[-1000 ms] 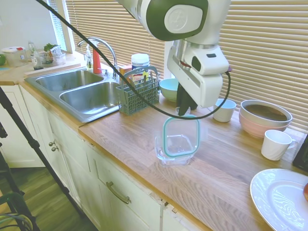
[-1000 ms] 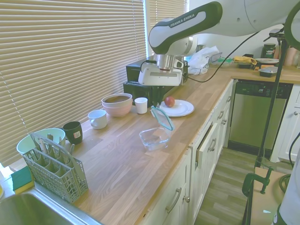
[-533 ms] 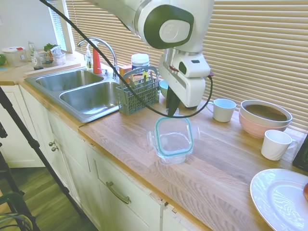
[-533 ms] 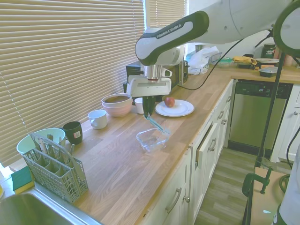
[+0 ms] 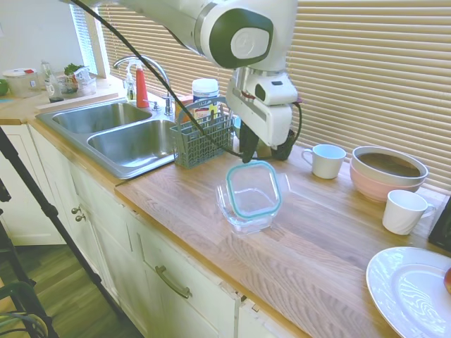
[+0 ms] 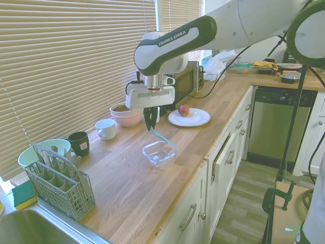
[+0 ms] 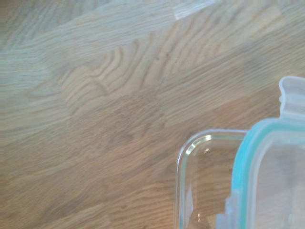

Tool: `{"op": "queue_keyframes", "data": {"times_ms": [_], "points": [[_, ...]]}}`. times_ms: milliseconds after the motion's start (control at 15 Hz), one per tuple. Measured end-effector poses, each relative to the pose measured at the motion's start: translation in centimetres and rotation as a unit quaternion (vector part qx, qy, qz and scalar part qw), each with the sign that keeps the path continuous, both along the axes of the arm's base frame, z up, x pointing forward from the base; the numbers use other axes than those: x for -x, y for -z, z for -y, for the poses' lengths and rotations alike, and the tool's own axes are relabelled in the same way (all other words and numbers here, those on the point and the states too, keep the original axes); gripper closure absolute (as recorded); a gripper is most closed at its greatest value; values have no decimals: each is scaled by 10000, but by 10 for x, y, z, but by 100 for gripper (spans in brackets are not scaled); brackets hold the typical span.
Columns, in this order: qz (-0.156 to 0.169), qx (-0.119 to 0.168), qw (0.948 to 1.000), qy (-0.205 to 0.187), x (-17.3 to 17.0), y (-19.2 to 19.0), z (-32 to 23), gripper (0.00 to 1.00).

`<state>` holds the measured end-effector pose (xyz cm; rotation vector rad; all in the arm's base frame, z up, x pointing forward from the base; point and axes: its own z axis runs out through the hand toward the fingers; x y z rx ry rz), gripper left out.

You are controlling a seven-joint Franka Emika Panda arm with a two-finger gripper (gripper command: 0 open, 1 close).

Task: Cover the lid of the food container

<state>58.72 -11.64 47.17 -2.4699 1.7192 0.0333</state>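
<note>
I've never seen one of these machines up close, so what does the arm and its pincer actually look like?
A thick white arm with rounded dark-green joints, one printed FRANKA EMIKA. A black cable loops along it. It ends in a boxy white hand carrying the gripper, whose two fingers are slim and dark.

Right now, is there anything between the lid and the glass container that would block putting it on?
Nothing visible. The lid, held by the fingers at one edge, hangs tilted right over the open food container.

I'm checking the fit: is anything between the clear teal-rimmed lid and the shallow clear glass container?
Nothing shows between them. In the second exterior view the teal-rimmed lid, held by the gripper, tilts over the glass container, open air under its raised edge.
</note>
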Motion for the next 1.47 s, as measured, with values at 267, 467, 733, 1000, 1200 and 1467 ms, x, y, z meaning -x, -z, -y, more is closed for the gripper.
{"op": "queue_keyframes", "data": {"times_ms": [267, 467, 733, 1000, 1200, 1467], "points": [[-225, 131, 9996, -141, -20, 16, -13, 100], [-415, 338, 9981, -314, -31, 35, -46, 100], [-588, 511, 9958, -471, -37, 57, -75, 100], [-691, 592, 9943, -558, -40, 73, -80, 100], [-733, 674, 9931, -617, -42, 81, -81, 100], [-729, 712, 9926, -661, -47, 85, -81, 100]]}}
